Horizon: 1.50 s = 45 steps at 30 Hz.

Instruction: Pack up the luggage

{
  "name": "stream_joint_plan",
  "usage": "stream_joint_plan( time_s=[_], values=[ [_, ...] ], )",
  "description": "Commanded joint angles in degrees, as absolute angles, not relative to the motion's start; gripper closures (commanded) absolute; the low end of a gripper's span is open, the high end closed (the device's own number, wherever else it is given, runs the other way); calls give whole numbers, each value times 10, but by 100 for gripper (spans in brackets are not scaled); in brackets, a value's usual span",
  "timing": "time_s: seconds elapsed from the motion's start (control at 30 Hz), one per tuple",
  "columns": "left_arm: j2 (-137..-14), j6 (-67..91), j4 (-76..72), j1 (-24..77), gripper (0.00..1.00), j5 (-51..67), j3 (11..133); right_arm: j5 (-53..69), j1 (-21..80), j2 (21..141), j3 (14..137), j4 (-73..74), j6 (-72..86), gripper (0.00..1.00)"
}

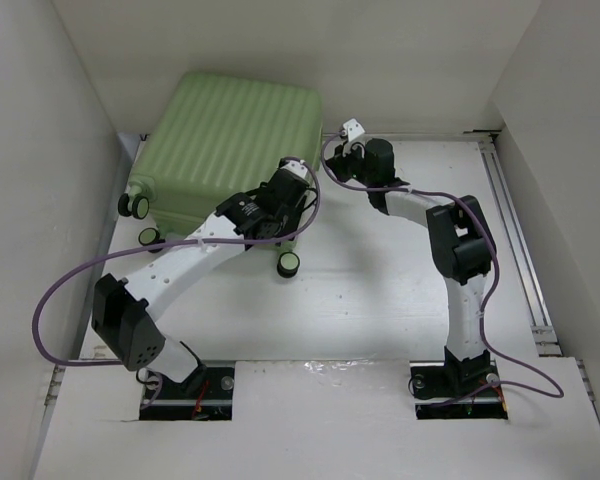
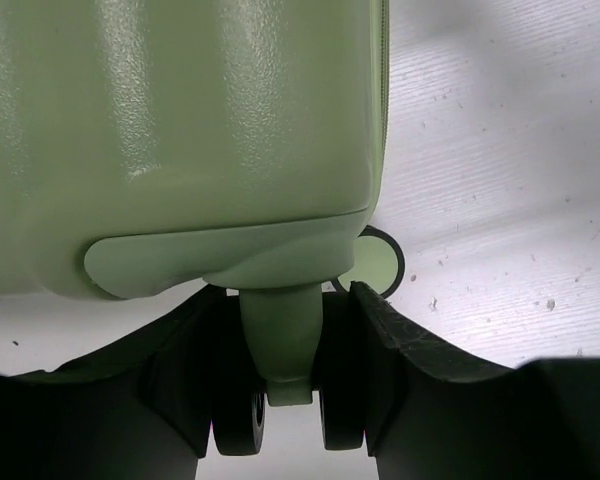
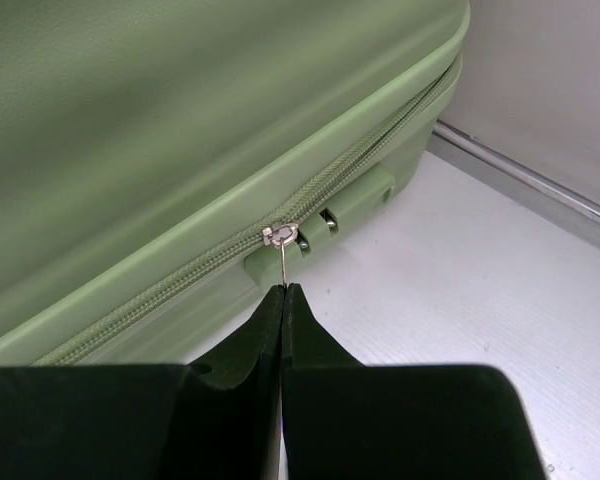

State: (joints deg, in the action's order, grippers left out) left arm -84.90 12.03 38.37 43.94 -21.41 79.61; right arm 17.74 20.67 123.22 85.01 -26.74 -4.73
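White walls box in a white table; the luggage lies closed at its far left corner, so I judge only zipping is left; my right gripper pinches the zipper pull; my left gripper straddles a caster, clamped or not I cannot tell.
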Motion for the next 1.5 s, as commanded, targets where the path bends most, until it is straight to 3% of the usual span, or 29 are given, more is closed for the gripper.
stream_joint_plan(
  time_s=[0.0, 0.27, 0.5, 0.67, 1.0, 1.23, 1.47],
  values=[
    [-848, 77, 395, 437, 100, -167, 781, 150, 188, 1203, 836, -247, -54, 100],
    [-795, -68, 428, 425, 100, -10, 740, 150, 188, 1198, 836, -247, -54, 100],
    [-694, -259, 411, 474, 100, -104, 596, 137, 178, 1180, 819, -247, -54, 100],
    [-660, -268, 447, 481, 100, -117, 574, 65, 166, 1174, 830, -185, -80, 100],
    [-636, -279, 447, 451, 100, -123, 556, -3, 107, 1235, 940, -137, -115, 100],
    [-624, -285, 447, 446, 100, -134, 549, 46, 94, 1354, 1135, -137, -120, 100],
    [-613, -295, 442, 446, 100, -123, 544, 154, 94, 1419, 1190, -227, -115, 100]
  ],
)
